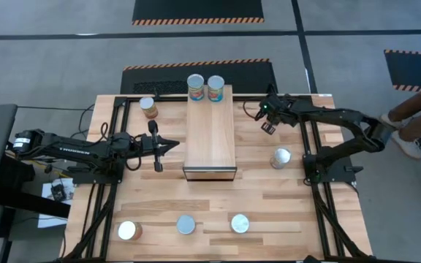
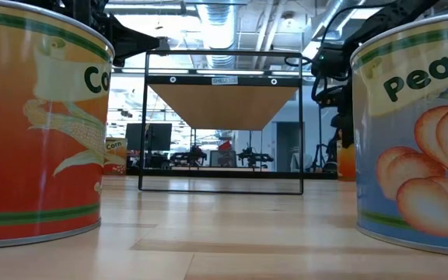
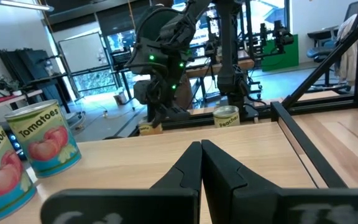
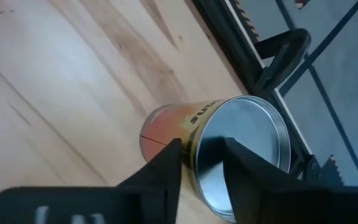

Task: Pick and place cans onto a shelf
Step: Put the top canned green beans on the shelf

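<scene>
The shelf [image 1: 210, 135] lies mid-table with two cans [image 1: 196, 88] [image 1: 215, 88] standing on its far end. My right gripper [image 4: 201, 146] hangs open, slanting down over an orange-labelled can [image 4: 229, 158] that stands on the table right of the shelf. Its fingers stand either side of the can's near rim, and I cannot tell whether they touch it. In the high view the gripper [image 1: 269, 124] hides this can. My left gripper [image 1: 175, 145] waits shut, level, at the shelf's left side.
More cans stand on the table: one left of the shelf [image 1: 148, 107], a peach can [image 1: 281, 158] at the right, three along the near edge [image 1: 129, 231] [image 1: 186, 224] [image 1: 240, 223]. A black frame rail [image 4: 260, 68] runs beside the orange can. A person's legs [image 1: 415, 124] show far right.
</scene>
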### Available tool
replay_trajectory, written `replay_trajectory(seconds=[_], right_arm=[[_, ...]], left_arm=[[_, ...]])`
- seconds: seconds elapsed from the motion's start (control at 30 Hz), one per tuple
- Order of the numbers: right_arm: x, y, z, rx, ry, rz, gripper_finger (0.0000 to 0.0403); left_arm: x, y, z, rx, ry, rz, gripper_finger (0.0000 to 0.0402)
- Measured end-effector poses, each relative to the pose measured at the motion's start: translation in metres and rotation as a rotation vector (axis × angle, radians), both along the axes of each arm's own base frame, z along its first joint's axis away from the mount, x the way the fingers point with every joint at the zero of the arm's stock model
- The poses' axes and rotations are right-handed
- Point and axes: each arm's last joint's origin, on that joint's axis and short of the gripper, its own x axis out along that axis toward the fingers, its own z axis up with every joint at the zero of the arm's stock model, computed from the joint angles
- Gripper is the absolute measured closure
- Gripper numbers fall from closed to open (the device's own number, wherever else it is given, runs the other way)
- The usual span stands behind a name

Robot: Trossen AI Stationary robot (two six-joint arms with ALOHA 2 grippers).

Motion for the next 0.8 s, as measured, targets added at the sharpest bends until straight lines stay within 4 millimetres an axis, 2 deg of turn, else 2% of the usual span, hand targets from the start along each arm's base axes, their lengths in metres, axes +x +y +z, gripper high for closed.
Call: replay_trajectory(seconds=[0.2,0.27,0.33,0.5,0.6,0.8], right_arm=[[0.0,0.002,0.003,-0.006,-0.006,0.02,0.0381],[0.001,0.006,0.005,-0.003,-0.014,0.036,0.0394],[-0.001,0.013,0.008,0.014,-0.003,0.06,0.0391],[-0.004,0.04,0.033,0.072,0.01,0.067,0.0393],[-0.006,0.063,0.048,0.151,-0.015,0.091,0.0398],[-0.005,0.113,0.082,0.318,-0.188,0.25,0.0394]], left_arm=[[0.0,0.0,0.0,0.0,0.0,0.0,0.0402],[0.0,0.0,0.0,0.0,0.0,0.0,0.0401],[0.0,0.0,0.0,0.0,0.0,0.0,0.0401],[0.0,0.0,0.0,0.0,0.0,0.0,0.0401],[0.0,0.0,0.0,0.0,0.0,0.0,0.0401],[0.0,0.0,0.0,0.0,0.0,0.005,0.0401]])
